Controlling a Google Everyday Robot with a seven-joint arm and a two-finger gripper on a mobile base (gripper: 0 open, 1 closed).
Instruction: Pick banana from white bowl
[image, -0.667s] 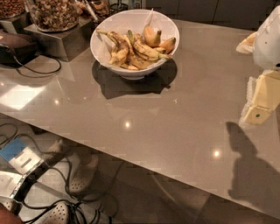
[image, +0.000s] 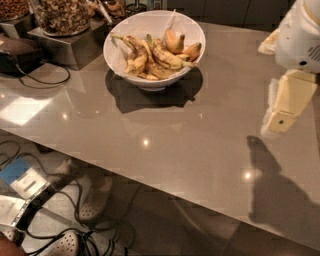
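Observation:
The white bowl (image: 150, 22) stands at the back of the grey table, left of centre. A pile of bananas lies in it. The banana (image: 159, 54), long, curved and brown-blotched, lies across the middle of the pile, with short plump orange-yellow ones (image: 173, 41) behind it. My gripper (image: 280, 119) hangs at the right edge of the view, above the table and well to the right of the bowl, pointing down. Nothing shows in it. Its shadow falls on the table below it.
Glass jars of nuts (image: 62, 15) on a metal stand sit left of the bowl, and a dark device with a cable (image: 20, 50) sits at the far left. The table's front edge (image: 150, 187) runs diagonally. Cables and shoes lie on the floor below it.
My gripper and arm have shifted slightly left, toward the bowl. The bowl and bananas have not moved.

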